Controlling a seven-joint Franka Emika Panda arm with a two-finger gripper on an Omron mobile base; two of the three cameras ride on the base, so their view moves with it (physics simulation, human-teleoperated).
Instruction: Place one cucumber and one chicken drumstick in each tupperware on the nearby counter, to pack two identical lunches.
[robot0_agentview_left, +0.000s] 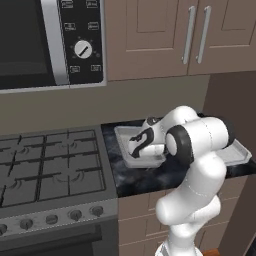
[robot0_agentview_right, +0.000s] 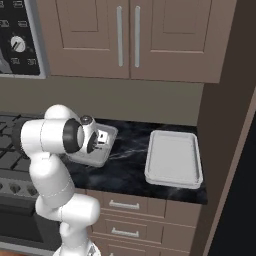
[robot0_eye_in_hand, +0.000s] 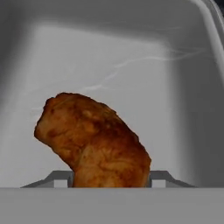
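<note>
Hand view, lower centre: the browned, lumpy chicken drumstick (robot0_eye_in_hand: 94, 142) sits between the two dark finger tips of the gripper (robot0_eye_in_hand: 110, 178), which is clenched on it, above the floor of a shallow white rectangular plastic tupperware (robot0_eye_in_hand: 131, 52). Right base view: that tupperware (robot0_agentview_right: 100, 159) lies at centre left on the black marbled stone counter (robot0_agentview_right: 130, 150); a second identical tupperware (robot0_agentview_right: 173, 159), well apart, lies at centre right.

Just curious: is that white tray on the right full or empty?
Empty: the right tupperware shows only a bare white floor, with no food in it.
</note>
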